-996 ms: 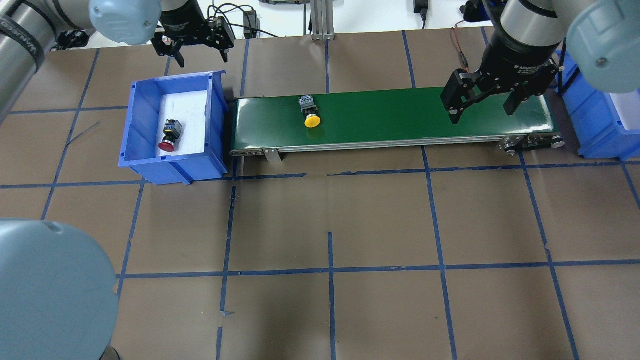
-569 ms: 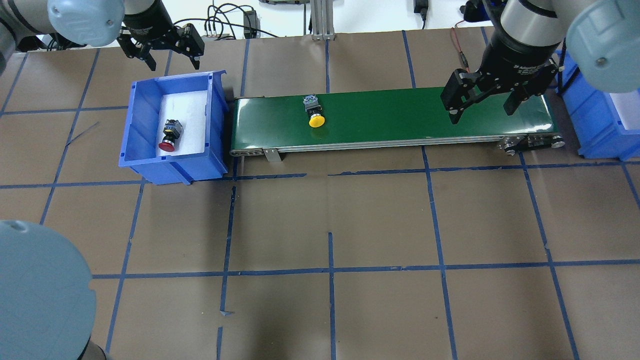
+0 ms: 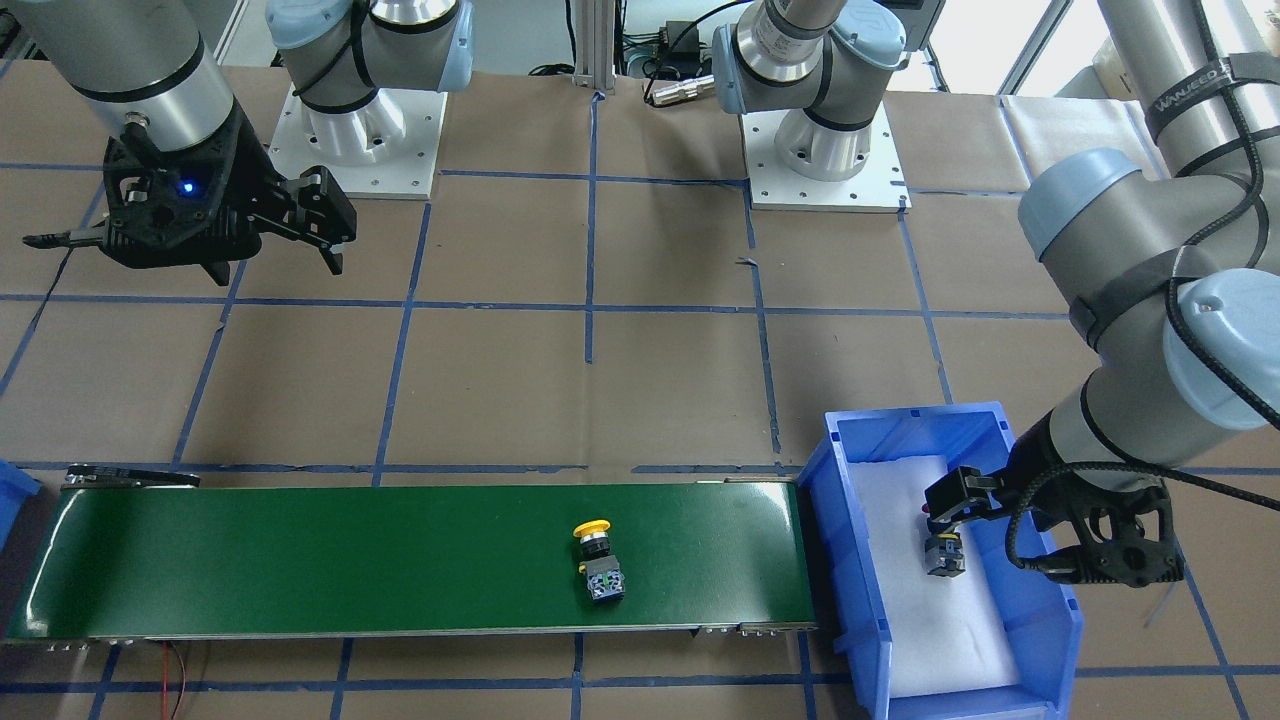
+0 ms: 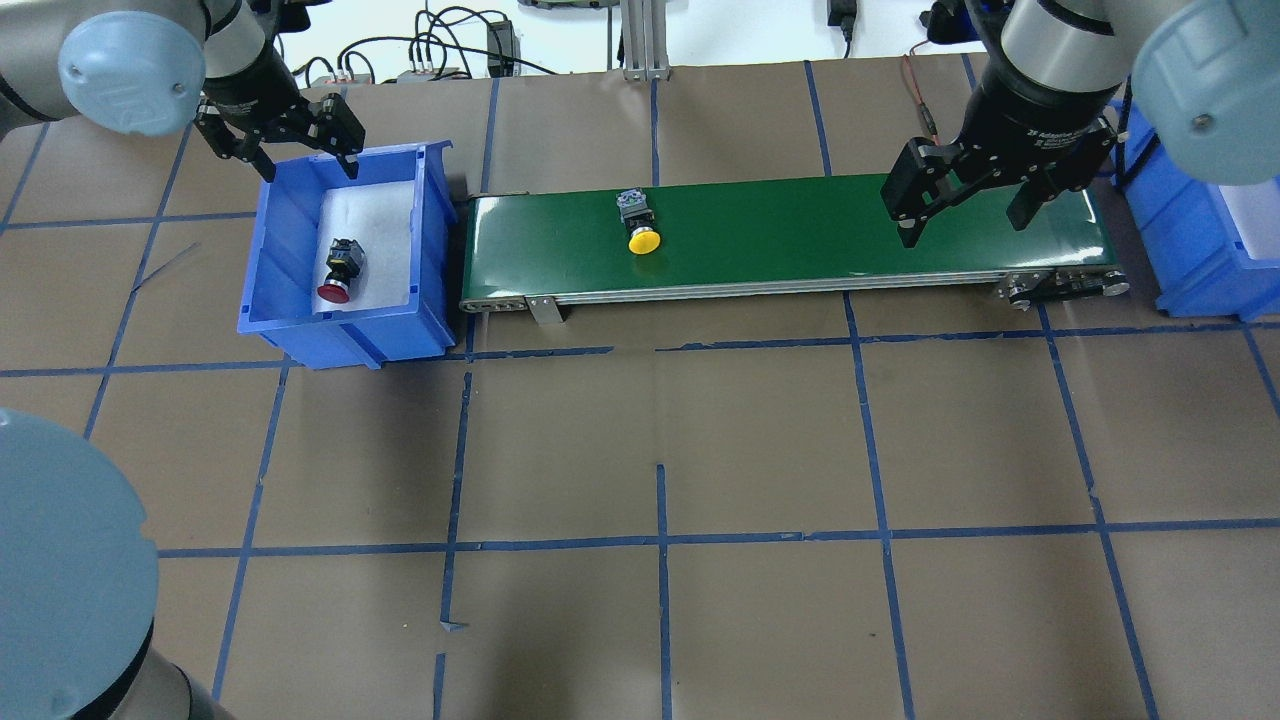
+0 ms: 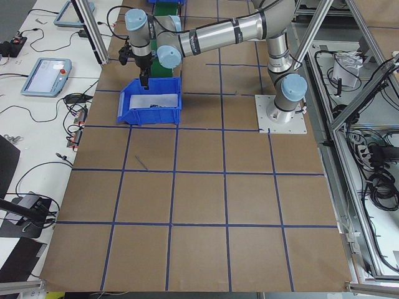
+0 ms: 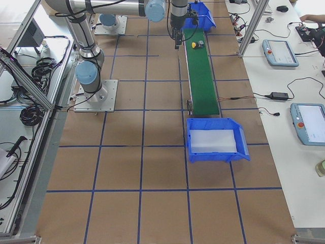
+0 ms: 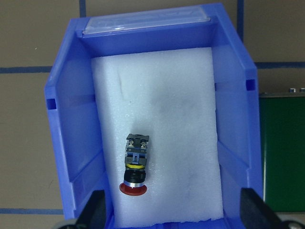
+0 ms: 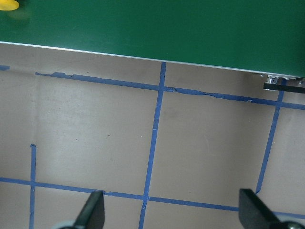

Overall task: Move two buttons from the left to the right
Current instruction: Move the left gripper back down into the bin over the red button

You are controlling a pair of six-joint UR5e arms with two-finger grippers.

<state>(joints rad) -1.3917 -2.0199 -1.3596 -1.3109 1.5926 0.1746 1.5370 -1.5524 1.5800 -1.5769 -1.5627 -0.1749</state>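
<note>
The red-capped button (image 4: 337, 272) lies on its side on white foam in the left blue bin (image 4: 266, 262); it also shows in the left wrist view (image 7: 135, 164). The yellow-capped button (image 4: 640, 225) lies on the green conveyor belt (image 4: 800, 235), left of its middle, and in the front view (image 3: 598, 560). My left gripper (image 4: 308, 165) is open and empty above the bin's far rim. My right gripper (image 4: 962, 225) is open and empty, hovering over the belt's right end. In the right wrist view only the yellow cap (image 8: 7, 5) shows, at the corner.
A second blue bin (image 4: 1190, 250) stands past the belt's right end; it shows with white foam inside in the exterior right view (image 6: 213, 152). The table is brown paper with blue tape lines. Cables and a metal post (image 4: 640, 40) lie along the far edge.
My left gripper has moved left and toward me, from behind the bin to over its far rim. The yellow button has moved a little right along the belt. The right arm has not moved.
</note>
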